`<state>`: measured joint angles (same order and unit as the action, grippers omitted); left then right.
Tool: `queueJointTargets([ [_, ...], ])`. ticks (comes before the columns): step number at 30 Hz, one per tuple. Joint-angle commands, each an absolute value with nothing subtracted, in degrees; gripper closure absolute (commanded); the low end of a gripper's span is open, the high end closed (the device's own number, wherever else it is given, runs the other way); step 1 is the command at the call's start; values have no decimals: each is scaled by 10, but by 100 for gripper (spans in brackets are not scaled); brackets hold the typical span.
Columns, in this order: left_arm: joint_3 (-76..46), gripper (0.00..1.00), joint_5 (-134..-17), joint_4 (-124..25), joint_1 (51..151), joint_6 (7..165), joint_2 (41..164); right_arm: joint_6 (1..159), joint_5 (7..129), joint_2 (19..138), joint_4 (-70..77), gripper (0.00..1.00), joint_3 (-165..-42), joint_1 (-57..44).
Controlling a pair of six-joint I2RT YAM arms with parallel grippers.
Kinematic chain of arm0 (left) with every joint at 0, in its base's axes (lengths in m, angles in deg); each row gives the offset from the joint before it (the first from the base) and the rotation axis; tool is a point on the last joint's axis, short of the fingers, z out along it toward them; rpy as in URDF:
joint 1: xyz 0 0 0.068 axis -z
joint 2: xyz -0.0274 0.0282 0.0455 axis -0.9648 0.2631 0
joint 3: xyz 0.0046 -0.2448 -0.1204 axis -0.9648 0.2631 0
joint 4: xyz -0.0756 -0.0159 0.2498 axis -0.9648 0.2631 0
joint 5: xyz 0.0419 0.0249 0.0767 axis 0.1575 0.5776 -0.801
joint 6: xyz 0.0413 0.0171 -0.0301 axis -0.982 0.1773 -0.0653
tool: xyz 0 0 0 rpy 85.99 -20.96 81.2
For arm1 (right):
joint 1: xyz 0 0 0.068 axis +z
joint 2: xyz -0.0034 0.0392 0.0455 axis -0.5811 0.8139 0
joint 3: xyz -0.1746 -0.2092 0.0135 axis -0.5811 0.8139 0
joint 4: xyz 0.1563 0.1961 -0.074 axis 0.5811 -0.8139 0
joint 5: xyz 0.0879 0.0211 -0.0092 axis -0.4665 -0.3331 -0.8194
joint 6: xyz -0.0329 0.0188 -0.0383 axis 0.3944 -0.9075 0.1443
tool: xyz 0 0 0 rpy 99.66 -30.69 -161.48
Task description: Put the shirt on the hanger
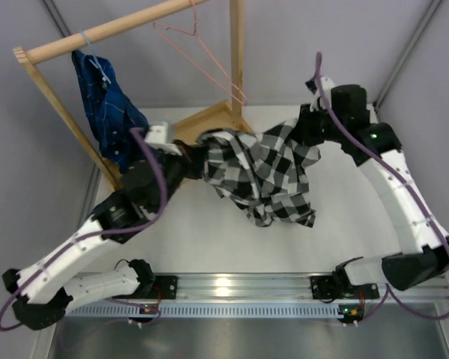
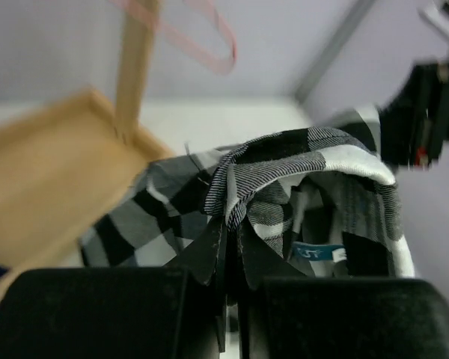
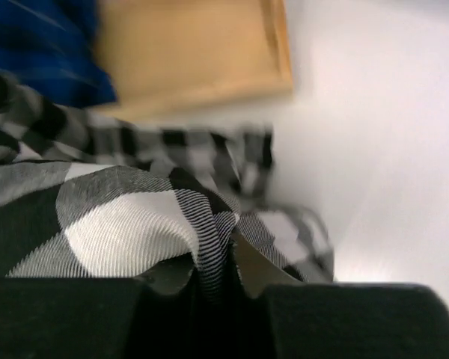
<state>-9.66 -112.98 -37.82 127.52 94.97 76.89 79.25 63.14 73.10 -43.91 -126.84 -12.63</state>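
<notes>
The black-and-white checked shirt hangs in the air between both grippers, its lower part drooping toward the table. My left gripper is shut on the shirt's left end; in the left wrist view the fabric is pinched between its fingers. My right gripper is shut on the shirt's right end; in the right wrist view a fold of fabric sits between its fingers. The pink wire hanger hangs from the wooden rail above the shirt and also shows in the left wrist view.
A wooden clothes rack with a base frame stands at the back. A dark blue plaid shirt hangs on a pale blue hanger at the rail's left. A metal rail runs along the near edge.
</notes>
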Motion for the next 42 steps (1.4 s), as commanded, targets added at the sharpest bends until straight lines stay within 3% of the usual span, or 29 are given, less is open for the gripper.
queueJointTargets([
  [1,-10,100,-984,-325,1273,1039,860,790,640,767,-449,86,-1115,-190],
  [2,31,100,-961,-357,1273,1044,872,788,644,774,-438,75,-1063,-202],
  [3,48,100,-927,-375,1273,1051,885,788,655,783,-416,70,-1045,-219],
  [5,84,100,-919,-404,1273,1074,919,786,682,797,-401,64,-1007,-225],
  [7,92,100,-925,-435,1271,1086,947,783,630,756,-348,58,-977,-225],
  [8,89,100,-935,-435,1271,1088,956,767,618,737,-329,43,-952,-223],
  [9,79,100,-946,-436,1270,1089,971,761,612,704,-309,36,-945,-212],
  [13,58,100,-970,-435,1265,1103,992,759,661,646,-312,30,-907,-117],
  [18,42,100,-975,-436,1260,1107,1004,708,775,579,-254,34,-785,73],
  [24,43,100,-984,-435,1252,1110,984,655,799,511,-161,42,-674,143],
  [30,41,100,-985,-435,1241,1118,976,645,843,583,-115,43,-651,204],
  [32,41,100,-985,-435,1238,1120,974,637,876,605,-103,48,-656,217],
  [33,43,100,-985,-435,1237,1124,969,631,924,625,-101,51,-657,224],
  [36,49,100,-985,-435,1234,1126,957,613,1037,662,-103,83,-671,226],
  [37,52,100,-986,-435,1233,1125,952,609,1060,669,-130,99,-697,226],
  [42,85,100,-984,-446,1232,1081,906,662,1101,628,-201,100,-801,230],
])
